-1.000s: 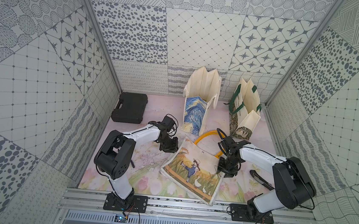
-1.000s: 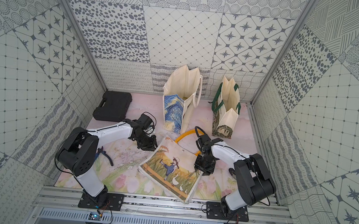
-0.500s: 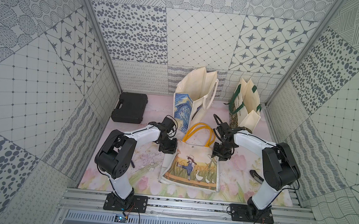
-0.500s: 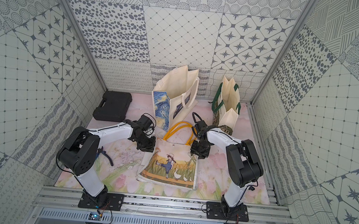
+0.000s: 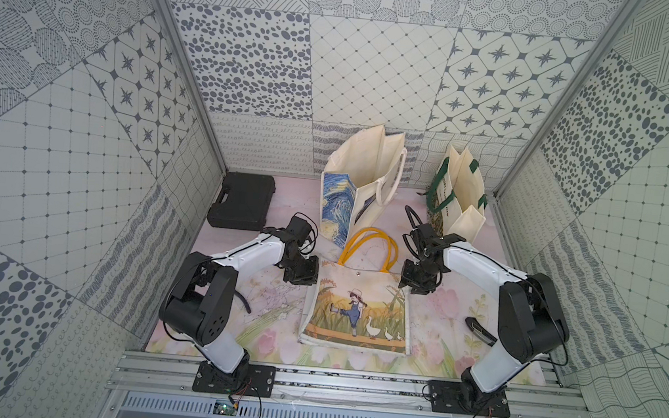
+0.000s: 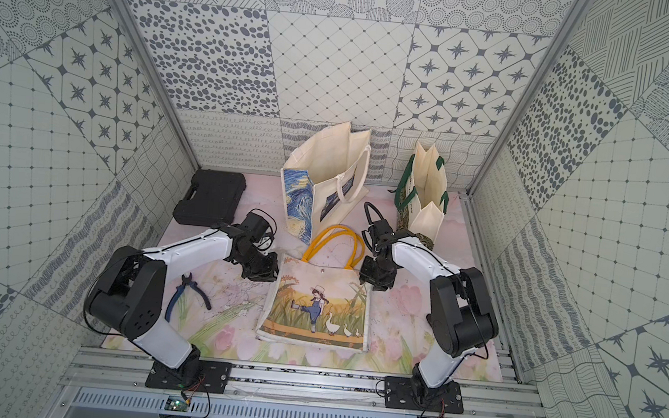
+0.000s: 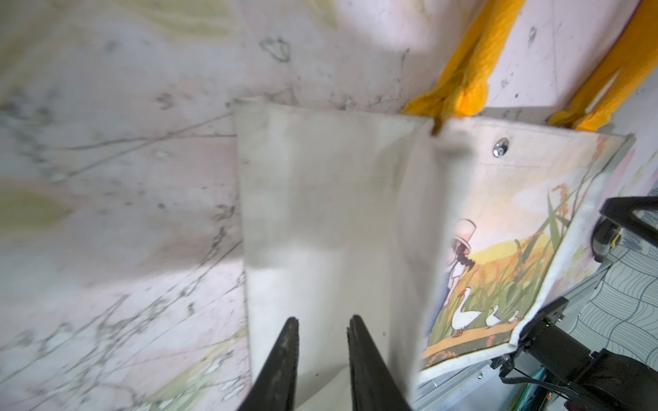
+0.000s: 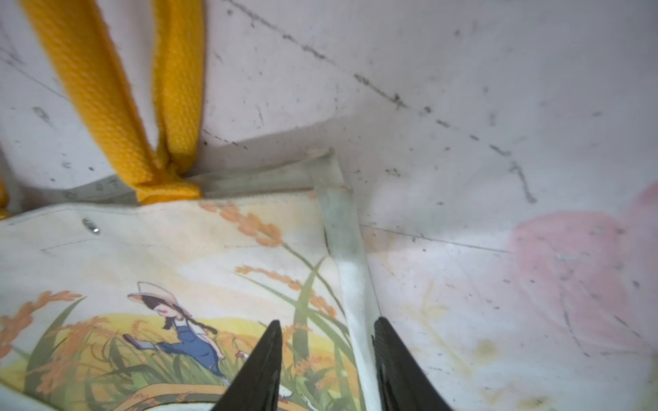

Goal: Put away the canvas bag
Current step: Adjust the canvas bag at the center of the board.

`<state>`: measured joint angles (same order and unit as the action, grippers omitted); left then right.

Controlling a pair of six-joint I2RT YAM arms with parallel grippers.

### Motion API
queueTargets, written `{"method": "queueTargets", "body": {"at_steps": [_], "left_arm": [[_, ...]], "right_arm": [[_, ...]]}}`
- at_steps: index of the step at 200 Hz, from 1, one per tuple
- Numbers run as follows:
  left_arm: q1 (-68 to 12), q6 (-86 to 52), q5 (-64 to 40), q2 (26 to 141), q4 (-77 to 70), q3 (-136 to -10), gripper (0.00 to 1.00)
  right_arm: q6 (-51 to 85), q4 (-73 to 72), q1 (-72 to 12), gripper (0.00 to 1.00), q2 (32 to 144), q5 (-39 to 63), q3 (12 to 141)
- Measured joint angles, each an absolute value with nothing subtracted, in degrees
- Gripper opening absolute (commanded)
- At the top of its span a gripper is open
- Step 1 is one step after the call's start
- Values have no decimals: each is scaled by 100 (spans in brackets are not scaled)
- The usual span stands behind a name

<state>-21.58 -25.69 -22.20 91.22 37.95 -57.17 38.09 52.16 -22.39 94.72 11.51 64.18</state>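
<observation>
The canvas bag (image 5: pixel 357 311) (image 6: pixel 318 303) lies flat mid-table, printed with a girl and geese, its yellow handles (image 5: pixel 369 244) pointing toward the back. My left gripper (image 5: pixel 305 275) (image 6: pixel 267 272) sits at its far left corner. In the left wrist view the bag's white side panel (image 7: pixel 320 195) rises between the left gripper's (image 7: pixel 322 318) narrowly parted fingers. My right gripper (image 5: pixel 409 282) (image 6: pixel 372 279) is at the far right corner. In the right wrist view the bag's (image 8: pixel 178 267) side edge runs between the right gripper's (image 8: pixel 325 322) fingers.
A cream tote with a starry-night print (image 5: pixel 350 195) and a green-handled bag (image 5: pixel 456 196) stand at the back. A black case (image 5: pixel 242 200) lies back left. Pliers (image 6: pixel 189 294) lie by the left arm; a black tool (image 5: pixel 479 330) by the right.
The bag has turned from a slant to square with the table and slid toward the back, both grippers moving with its top corners. The starry tote has turned and shifted left.
</observation>
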Motion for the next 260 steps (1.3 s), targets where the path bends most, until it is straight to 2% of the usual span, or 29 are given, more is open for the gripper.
{"method": "queueTargets", "body": {"at_steps": [59, 76, 91, 118, 167, 183, 260], "left_arm": [[-2045, -2536, -1612, 7636, 4224, -5909, 27], [-2307, -2563, -1614, 7262, 4174, -5911, 25], [-2648, -2637, -1634, 7168, 4117, -5922, 18], [-3216, -2781, -1726, 7526, 3994, -5964, 10], [-3514, -3166, -1942, 8372, 3470, -5837, 6], [-3514, -3275, -2043, 8661, 3264, -5839, 0], [-2768, -3592, -2637, 9500, 2720, -5474, 0]], "right_arm": [[3879, 5275, -2237, 44, 8455, 1090, 6320], [3955, 5151, -2377, 43, 8455, 1236, 6289], [4053, 4978, -2596, 42, 8468, 1365, 6281], [4237, 4600, -3175, 42, 8855, 1649, 6438], [4462, 3994, -3551, 42, 9902, 1992, 6709], [4460, 3929, -3533, 42, 10119, 2080, 6744], [4344, 3944, -3186, 43, 10278, 2196, 6508]]}}
